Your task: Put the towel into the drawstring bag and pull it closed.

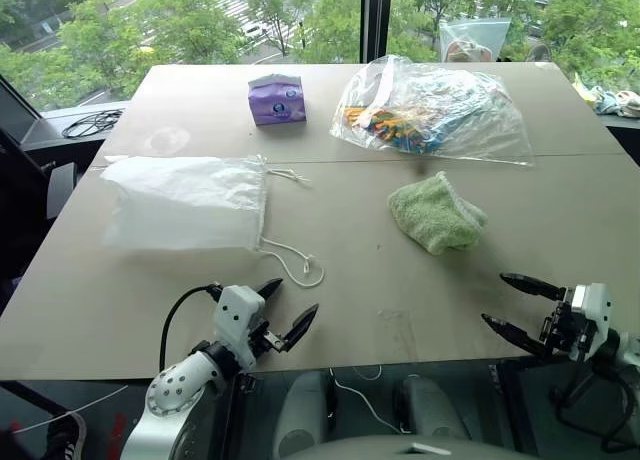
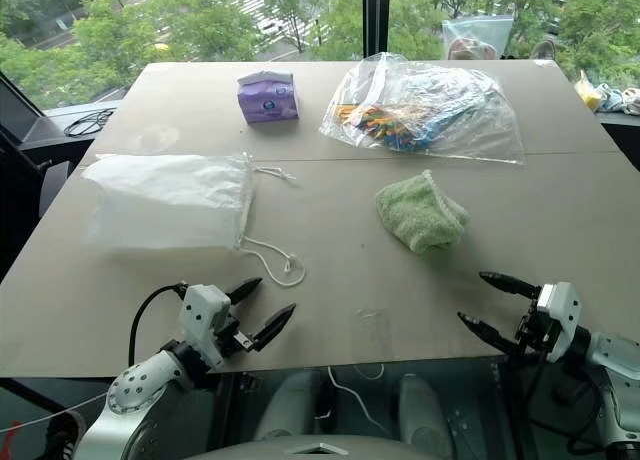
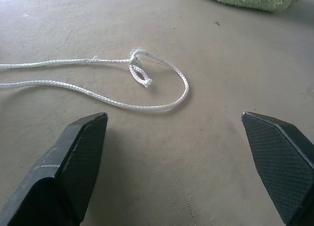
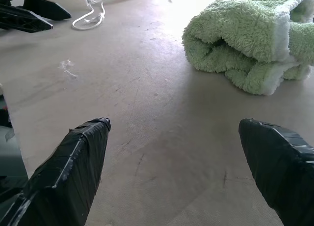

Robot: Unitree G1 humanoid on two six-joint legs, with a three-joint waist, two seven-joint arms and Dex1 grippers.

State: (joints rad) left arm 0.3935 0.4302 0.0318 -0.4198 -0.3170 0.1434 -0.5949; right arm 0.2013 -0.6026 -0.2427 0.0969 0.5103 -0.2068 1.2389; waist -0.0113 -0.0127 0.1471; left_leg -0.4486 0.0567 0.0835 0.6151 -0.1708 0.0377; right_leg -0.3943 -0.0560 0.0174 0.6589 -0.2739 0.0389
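The towel (image 1: 437,213) lies folded in a soft green lump right of the table's (image 1: 420,310) middle, touching nothing else. Well apart from it, towards the left edge, the drawstring bag (image 1: 183,201) lies flat, its mouth turned to the towel. One white cord (image 1: 292,263) trails from the mouth towards the near edge and ends in a knotted loop; a shorter cord (image 1: 288,174) lies by the mouth's far end.

At the near edge, left of centre, the left gripper (image 1: 283,311) hangs low with its black fingers spread wide, nothing between them; the looped cord end lies just ahead of the fingertips, not touched. Near the near right corner the right gripper (image 1: 510,304) is just as wide open and empty, pointing across the table, with the towel a way in front of it.

Towards the far edge sit a purple tissue pack (image 1: 275,98) and, right of it, a big clear plastic bag (image 1: 432,110) of colourful things, just beyond the towel.
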